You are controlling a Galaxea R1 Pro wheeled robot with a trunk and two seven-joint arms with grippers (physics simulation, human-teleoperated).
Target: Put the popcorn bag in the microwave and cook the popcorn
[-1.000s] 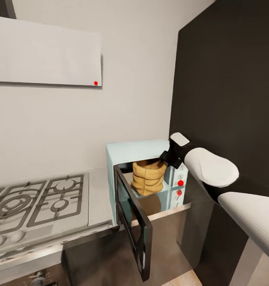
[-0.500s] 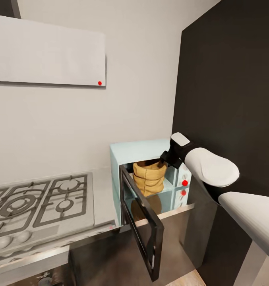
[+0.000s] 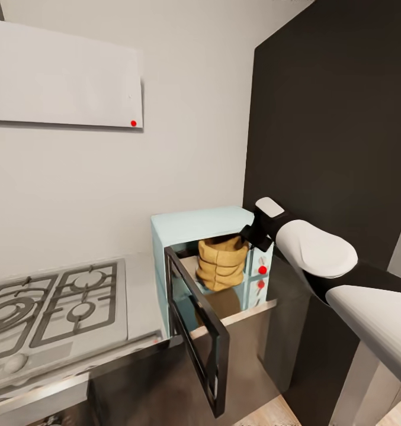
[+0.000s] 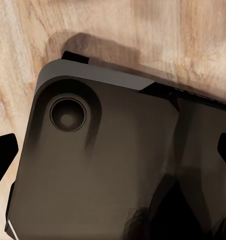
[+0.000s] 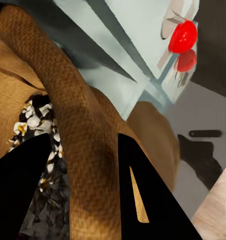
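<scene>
Tan woven-paper, the small wrinkled popcorn bag (image 3: 222,264) hangs upright in front of the open cavity of the pale blue boxy microwave (image 3: 188,228), at the right end of the glossy steel countertop (image 3: 142,290). Our right gripper (image 5: 82,187) pinches its rolled rim, one finger (image 5: 20,192) inside over the whitish popcorn pieces (image 5: 36,125). We judge the sack light, soft and easily crushed or tipped, so the thick rim is the safest hold. Our left gripper (image 4: 113,150) hangs spread wide over the robot's dark base (image 4: 102,165).
</scene>
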